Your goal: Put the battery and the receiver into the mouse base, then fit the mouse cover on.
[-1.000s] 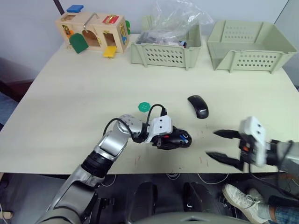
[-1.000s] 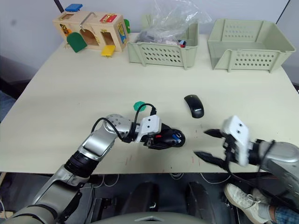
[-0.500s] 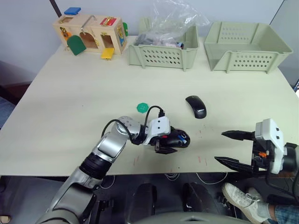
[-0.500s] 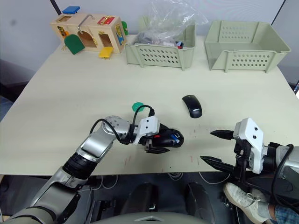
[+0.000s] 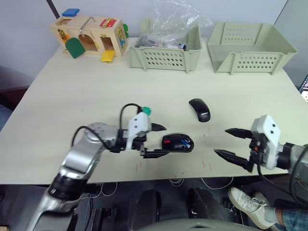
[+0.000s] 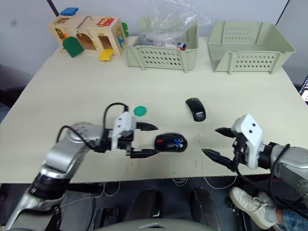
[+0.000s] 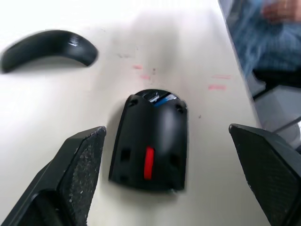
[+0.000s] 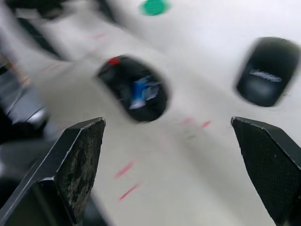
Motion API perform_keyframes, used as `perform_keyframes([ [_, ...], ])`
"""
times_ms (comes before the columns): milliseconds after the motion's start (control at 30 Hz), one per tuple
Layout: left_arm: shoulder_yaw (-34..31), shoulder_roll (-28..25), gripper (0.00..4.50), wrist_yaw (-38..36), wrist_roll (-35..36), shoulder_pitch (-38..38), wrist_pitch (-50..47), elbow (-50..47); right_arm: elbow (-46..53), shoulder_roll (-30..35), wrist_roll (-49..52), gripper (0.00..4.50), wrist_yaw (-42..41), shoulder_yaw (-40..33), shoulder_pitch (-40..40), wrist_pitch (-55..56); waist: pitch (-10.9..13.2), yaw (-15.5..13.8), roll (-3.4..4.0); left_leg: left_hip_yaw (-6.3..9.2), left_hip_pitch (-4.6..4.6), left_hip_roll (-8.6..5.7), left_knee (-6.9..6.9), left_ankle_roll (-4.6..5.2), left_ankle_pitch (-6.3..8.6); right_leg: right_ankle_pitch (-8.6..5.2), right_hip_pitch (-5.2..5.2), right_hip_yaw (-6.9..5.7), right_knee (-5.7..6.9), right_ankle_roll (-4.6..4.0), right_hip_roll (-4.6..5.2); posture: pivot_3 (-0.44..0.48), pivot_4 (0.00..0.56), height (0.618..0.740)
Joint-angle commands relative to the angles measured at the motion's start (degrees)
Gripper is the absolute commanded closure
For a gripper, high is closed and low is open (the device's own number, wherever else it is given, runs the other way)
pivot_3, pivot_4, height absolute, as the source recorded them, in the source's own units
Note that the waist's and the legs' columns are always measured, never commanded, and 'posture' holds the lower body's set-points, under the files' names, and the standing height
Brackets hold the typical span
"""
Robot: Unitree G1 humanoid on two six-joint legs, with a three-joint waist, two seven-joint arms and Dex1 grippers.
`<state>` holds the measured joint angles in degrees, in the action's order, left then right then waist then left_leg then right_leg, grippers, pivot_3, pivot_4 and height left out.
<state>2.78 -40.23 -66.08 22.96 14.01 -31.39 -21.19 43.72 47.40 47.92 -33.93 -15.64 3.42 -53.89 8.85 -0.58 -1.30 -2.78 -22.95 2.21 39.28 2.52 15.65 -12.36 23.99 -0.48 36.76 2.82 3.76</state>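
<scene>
Mouse base (image 5: 177, 143) lies flat near the front edge of the table (image 5: 72, 91), hollow side up, with a red patch and the blue battery (image 5: 184, 142) visible inside it. In the left wrist view the base shows a red mark on its near end and a strip of blue at its far end. All positions below are given relative to the mouse base.

The left gripper (image 5: 158, 140) sits just to the left of the base, pointing at it. Its two black fingers are spread wide, one ending behind the base's left end and one in front of it; neither touches the base, and nothing is held between them.

The right gripper (image 5: 235, 144) is well to the right of the base, also pointing toward it. Its fingers are spread wide and hold nothing.

The mouse cover (image 5: 199, 109) lies behind and slightly right of the base, apart from it, with small white lettering near its front end. A small green disc (image 5: 146, 111) lies behind and to the left, close to the left gripper's wrist.

Far behind the base stand a wooden toy house (image 5: 88, 36) at the left, a pale green basket holding a clear plastic bag (image 5: 166, 55) in the middle, and a second pale green basket (image 5: 248, 61) at the right. Faint red marks (image 5: 208, 166) dot the table in front and to the right.
</scene>
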Motion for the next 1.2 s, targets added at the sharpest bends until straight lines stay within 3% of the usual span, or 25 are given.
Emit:
perform_keyframes([
  [33,-8.46,-1.28,0.03,2.44,8.44,-4.98,-4.38,-7.65,0.18,-0.67,0.36,0.00,4.19,1.21,-3.19,-2.30,0.03,-0.11,-0.05,-0.03,0.01,0.00,0.00,0.00,0.00,0.00,0.00,0.01,-0.02,0.00,0.00,0.000,0.150,0.740],
  [233,-18.91,-1.91,0.03,7.69,15.30,-13.87,-7.25,-13.66,-1.30,-5.02,-0.33,0.00,12.95,5.45,-9.48,-7.51,0.04,-0.20,-0.08,-0.02,0.01,-0.01,0.00,0.00,0.00,-0.03,-0.02,-0.02,-0.01,-0.06,0.08,0.000,0.150,0.740],
  [333,-25.14,3.76,0.03,6.61,22.61,-17.68,-1.84,-13.41,-3.44,-7.21,-3.79,0.00,18.21,8.54,-13.39,-9.85,0.04,-0.14,-0.07,-0.06,0.01,-0.02,-0.01,0.00,0.00,-0.03,-0.02,0.00,-0.02,-0.07,0.08,0.000,0.150,0.740],
  [500,-31.82,0.70,0.03,4.71,29.07,-22.98,-3.97,-12.44,-6.70,-10.68,-6.86,0.00,24.85,11.49,-21.06,-17.11,0.07,-0.04,-0.06,-0.04,0.03,0.00,-0.04,-0.01,0.00,-0.05,0.01,-0.02,0.01,-0.11,0.03,0.000,0.150,0.740],
  [700,-33.40,-2.23,0.03,2.16,30.55,-23.21,-2.13,-9.50,-12.41,-16.71,-7.11,0.00,27.45,10.87,-30.63,-26.71,0.09,-0.15,-0.03,-0.06,0.00,-0.01,-0.05,-0.01,0.00,-0.06,0.02,-0.03,-0.01,-0.13,0.05,0.000,0.150,0.740],
  [800,-33.26,-3.69,0.03,0.82,28.98,-22.98,-0.79,-6.96,-18.14,-22.69,-10.68,0.00,31.66,9.18,-36.65,-34.91,0.10,0.01,-0.01,-0.05,0.01,0.00,-0.08,-0.01,0.00,-0.06,0.04,-0.04,-0.01,-0.14,0.03,0.000,0.150,0.740],
  [967,-33.20,-5.89,0.03,-1.11,28.29,-22.76,0.39,-4.52,-25.31,-27.88,-15.37,0.00,33.18,8.83,-41.17,-34.58,0.14,0.16,0.05,-0.06,-0.01,0.00,-0.13,-0.01,0.00,-0.06,0.08,-0.04,0.00,-0.15,0.02,0.000,0.150,0.740],
  [1200,-32.66,-6.58,0.03,-0.75,28.63,-22.69,0.50,-5.07,-30.32,-29.66,-19.81,0.00,32.25,9.79,-43.61,-32.77,0.16,0.62,0.09,-0.10,-0.07,-0.01,-0.16,-0.01,0.00,-0.06,0.14,-0.03,-0.02,-0.14,0.06,0.000,0.150,0.740],
])
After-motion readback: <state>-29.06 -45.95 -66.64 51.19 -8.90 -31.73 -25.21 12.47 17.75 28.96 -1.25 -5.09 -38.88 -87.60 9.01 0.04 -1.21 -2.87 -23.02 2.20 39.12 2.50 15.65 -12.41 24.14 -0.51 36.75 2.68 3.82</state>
